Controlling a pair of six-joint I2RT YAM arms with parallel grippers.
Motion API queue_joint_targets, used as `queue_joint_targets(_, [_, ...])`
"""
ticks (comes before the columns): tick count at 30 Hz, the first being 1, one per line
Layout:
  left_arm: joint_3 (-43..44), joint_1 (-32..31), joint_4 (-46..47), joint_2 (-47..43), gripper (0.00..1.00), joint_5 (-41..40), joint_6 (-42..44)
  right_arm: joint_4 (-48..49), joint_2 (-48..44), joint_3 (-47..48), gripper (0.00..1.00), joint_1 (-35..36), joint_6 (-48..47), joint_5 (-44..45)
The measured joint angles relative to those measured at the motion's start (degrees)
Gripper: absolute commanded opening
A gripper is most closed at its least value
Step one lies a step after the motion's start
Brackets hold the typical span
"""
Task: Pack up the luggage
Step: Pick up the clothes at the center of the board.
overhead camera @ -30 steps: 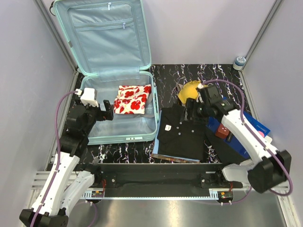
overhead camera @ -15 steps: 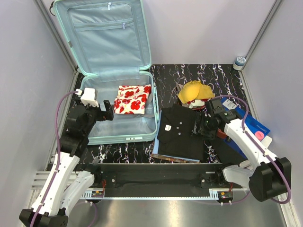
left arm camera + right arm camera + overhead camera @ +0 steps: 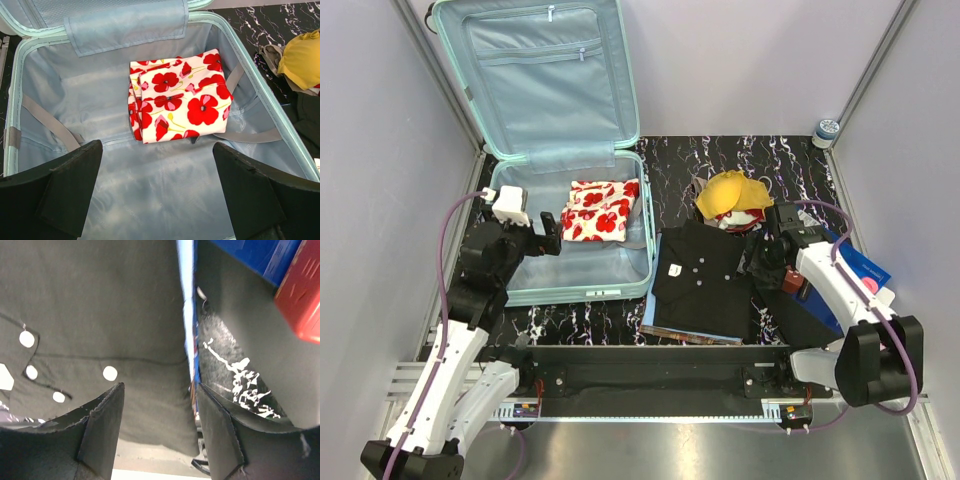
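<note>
**Risks.** The right gripper (image 3: 159,390) stood with its jaws partly apart, gripping nothing, astride the edge of the folded black shirt (image 3: 705,280) directly beneath it. Whether the fingertips touched the cloth could not be told.

- A close from that position was judged likely to catch only the top fold. The shirt would then fall open on lifting and trail across the table (image 3: 670,160).
- Other folded clothes (image 3: 680,333) lay under the shirt. A deep bite could take them up with the shirt or drag them.
- A red item (image 3: 305,295) and a blue box (image 3: 865,265) lay just to this gripper's outer side, where a sideways swing could knock them.
- The left gripper (image 3: 157,147) hung with its jaws wide and empty, directly above the luggage (image 3: 165,190). There it could obstruct a delivery from the other arm.

**Condition of the luggage.** It lay open beneath and ahead of the left gripper, and well off to the inner side of the right gripper. The shell was mint green and the lining pale teal. The lid was raised beyond the left gripper. One folded cloth with red flowers (image 3: 180,102) sat in the base just ahead of that gripper. The rest of the floor was bare, with grey straps loose across it.
</note>
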Motion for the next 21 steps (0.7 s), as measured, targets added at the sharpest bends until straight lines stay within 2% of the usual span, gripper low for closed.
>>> queue_joint_targets(8, [0.0,0.0,0.0,0.0,0.99,0.1,0.0,4.2,3.7,-0.9,0.61,-1.8,-0.8,-0.1])
queue_joint_targets(15, [0.0,-0.1,0.0,0.0,0.99,0.1,0.0,7.2,5.4,-2.6,0.45,-1.8,-0.8,-1.9])
queue_joint_targets(19, [0.0,-0.1,0.0,0.0,0.99,0.1,0.0,7.2,4.5,-2.6,0.33,-1.8,-0.8,-2.7])
queue_joint_targets(21, [0.0,-0.1,0.0,0.0,0.99,0.1,0.0,6.8,3.4,-2.6,0.32,-2.0,-0.7,-3.2])
